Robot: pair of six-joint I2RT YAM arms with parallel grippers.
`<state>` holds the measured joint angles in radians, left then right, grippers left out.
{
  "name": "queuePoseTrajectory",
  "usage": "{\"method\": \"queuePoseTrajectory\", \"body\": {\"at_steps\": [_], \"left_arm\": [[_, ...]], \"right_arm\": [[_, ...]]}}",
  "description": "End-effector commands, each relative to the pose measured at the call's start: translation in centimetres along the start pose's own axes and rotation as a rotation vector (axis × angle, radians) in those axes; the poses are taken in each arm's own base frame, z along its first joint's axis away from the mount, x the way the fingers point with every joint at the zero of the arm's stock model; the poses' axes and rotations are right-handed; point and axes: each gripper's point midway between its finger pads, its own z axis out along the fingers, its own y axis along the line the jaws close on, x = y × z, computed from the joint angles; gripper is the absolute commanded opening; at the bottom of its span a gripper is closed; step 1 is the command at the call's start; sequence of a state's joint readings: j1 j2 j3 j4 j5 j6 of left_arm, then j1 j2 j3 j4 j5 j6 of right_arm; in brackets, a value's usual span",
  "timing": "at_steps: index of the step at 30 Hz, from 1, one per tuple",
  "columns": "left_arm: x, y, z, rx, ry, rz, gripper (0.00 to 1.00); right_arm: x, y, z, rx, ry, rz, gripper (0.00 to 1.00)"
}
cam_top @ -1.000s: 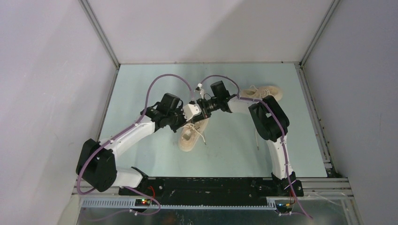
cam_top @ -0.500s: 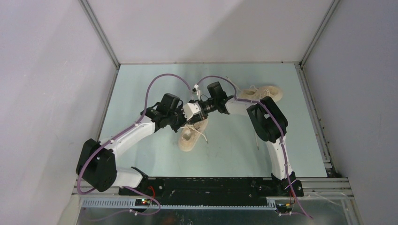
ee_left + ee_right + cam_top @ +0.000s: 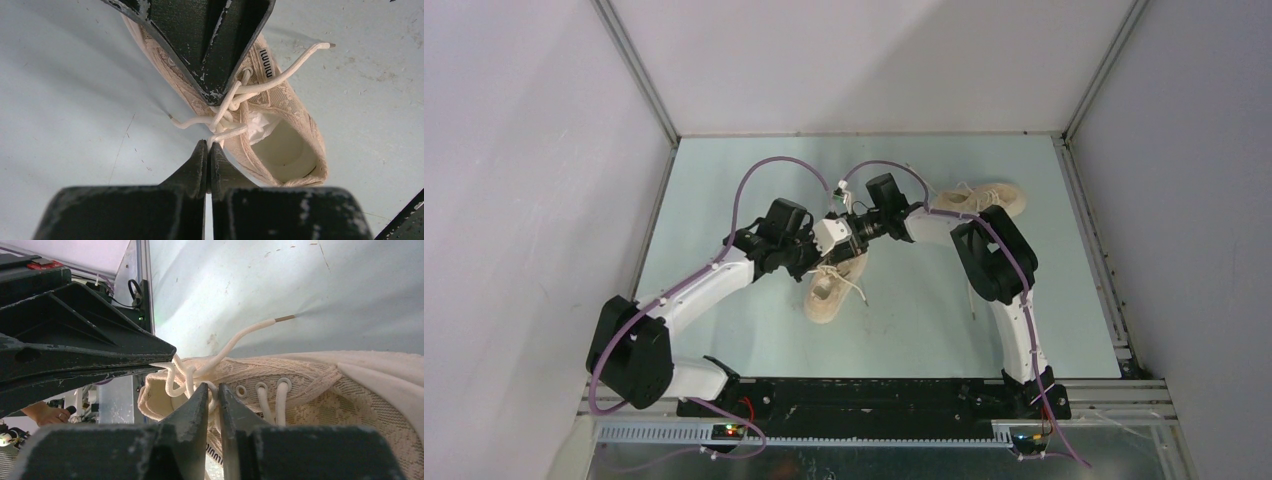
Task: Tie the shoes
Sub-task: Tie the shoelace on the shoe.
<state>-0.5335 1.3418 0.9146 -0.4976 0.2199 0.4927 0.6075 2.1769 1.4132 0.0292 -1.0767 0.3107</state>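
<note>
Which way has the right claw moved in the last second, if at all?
Yes: in the top view the right claw slid slightly left, away from the far shoe, which stayed put.

Pale blue table [image 3: 924, 340], grey-lilac walls [image 3: 524, 150]

One shoe [image 3: 829, 292] is lying beneath the left gripper [image 3: 822, 244] and right gripper [image 3: 842, 232]; the other shoe [image 3: 994, 196] is sitting farther back, to the right.

We see a cream-beige shoe [image 3: 295, 107] in patterned woven fabric, off-white laces [image 3: 231, 100], a white label [image 3: 266, 62] with black lettering, scuffed black fingers [image 3: 192, 170], a pale blue-green bench [image 3: 65, 100] and purple cables [image 3: 776, 161].
</note>
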Motion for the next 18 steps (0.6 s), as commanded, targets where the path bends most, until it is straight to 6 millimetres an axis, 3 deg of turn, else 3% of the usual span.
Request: {"method": "queuePoseTrajectory", "body": {"at_steps": [1, 4, 11, 18], "left_arm": [[-1.3, 0.7, -0.3, -0.015, -0.039, -0.021, 0.0], [-1.1, 0.7, -0.3, -0.015, -0.036, -0.024, 0.0], [-0.7, 1.7, -0.2, -0.038, -0.023, -0.044, 0.0], [0.0, 2.4, 0.0, -0.052, 0.002, -0.06, 0.0]], "right_arm": [[-1.3, 0.7, 0.3, -0.029, -0.01, -0.052, 0.12], [-1.9, 0.7, -0.1, -0.024, -0.028, -0.056, 0.01], [-3.9, -0.2, -3.6, 0.051, -0.112, -0.051, 0.0], [-3.3, -1.0, -5.9, 0.105, -0.141, -0.038, 0.0]]}}
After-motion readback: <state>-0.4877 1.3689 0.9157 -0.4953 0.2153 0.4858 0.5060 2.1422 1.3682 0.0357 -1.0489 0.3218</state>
